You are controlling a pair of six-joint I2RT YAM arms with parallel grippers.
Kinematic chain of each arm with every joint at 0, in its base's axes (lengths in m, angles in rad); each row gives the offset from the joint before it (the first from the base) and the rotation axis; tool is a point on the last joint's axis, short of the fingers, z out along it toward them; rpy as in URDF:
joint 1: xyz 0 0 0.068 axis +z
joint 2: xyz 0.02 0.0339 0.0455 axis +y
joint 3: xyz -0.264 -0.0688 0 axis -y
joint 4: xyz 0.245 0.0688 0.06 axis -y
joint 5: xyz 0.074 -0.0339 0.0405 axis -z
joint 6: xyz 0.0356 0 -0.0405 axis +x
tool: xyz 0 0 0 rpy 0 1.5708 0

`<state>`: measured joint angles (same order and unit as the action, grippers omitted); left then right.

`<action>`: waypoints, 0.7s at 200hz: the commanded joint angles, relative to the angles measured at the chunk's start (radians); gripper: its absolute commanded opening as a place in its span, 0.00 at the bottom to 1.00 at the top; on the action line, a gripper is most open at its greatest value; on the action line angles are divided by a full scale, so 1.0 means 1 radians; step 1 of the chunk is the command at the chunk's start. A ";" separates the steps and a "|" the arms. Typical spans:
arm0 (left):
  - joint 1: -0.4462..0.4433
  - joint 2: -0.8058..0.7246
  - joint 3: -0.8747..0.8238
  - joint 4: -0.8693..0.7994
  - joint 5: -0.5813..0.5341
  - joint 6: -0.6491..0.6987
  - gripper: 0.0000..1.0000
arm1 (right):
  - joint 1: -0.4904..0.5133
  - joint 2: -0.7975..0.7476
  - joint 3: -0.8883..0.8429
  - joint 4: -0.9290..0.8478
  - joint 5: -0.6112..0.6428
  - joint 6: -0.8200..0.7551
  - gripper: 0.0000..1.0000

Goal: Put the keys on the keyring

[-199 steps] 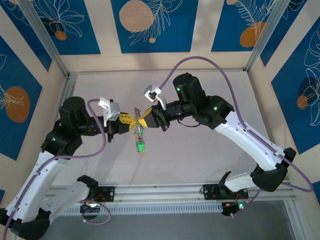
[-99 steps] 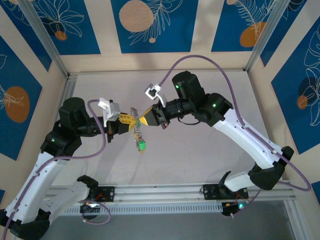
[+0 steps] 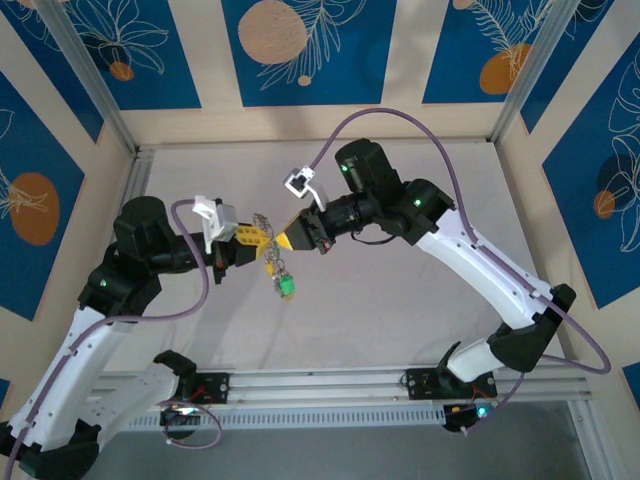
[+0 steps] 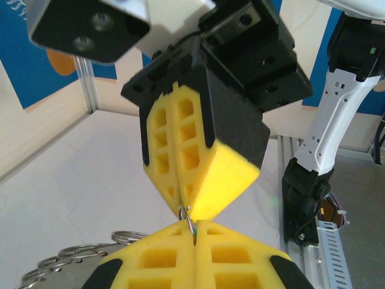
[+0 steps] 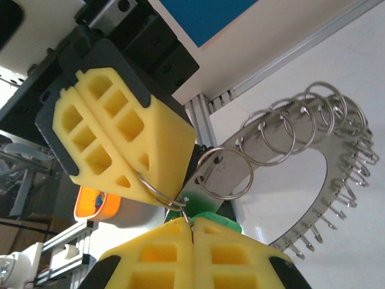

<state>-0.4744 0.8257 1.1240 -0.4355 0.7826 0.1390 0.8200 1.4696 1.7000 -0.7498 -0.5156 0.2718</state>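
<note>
Left gripper [image 3: 252, 240] and right gripper [image 3: 290, 238] are nose to nose above the tabletop [image 3: 420, 300], a bit left of its middle, and both have their yellow fingers pressed together. Between the tips is the keyring [image 3: 266, 228], held up off the surface. From the right wrist cam you can see the left gripper [image 5: 157, 191] pinching one of the small wire loops on the keyring [image 5: 274, 153], with the rest of the coil fanning out to the right. The right gripper [image 5: 192, 224] is nipping a thin bit of wire too, though I honestly can't tell which loop it belongs to. A green key [image 3: 287, 288] dangles below the pinch, toward the near edge; its green head [image 5: 210, 220] sits just behind the right fingertips.
</note>
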 commanded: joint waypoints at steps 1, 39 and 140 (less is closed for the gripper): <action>-0.015 -0.037 0.005 0.134 0.076 -0.014 0.00 | -0.029 0.031 0.013 -0.035 0.009 0.035 0.00; -0.015 -0.040 -0.011 0.201 0.092 -0.058 0.00 | -0.031 0.034 0.016 -0.023 -0.028 0.037 0.00; -0.016 -0.039 -0.008 0.271 0.140 -0.122 0.00 | 0.030 -0.259 -0.117 0.069 0.208 -0.136 0.38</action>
<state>-0.4797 0.8066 1.0916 -0.2623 0.8520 0.0525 0.8074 1.3163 1.6020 -0.7258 -0.4198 0.2340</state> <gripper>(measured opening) 0.039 0.375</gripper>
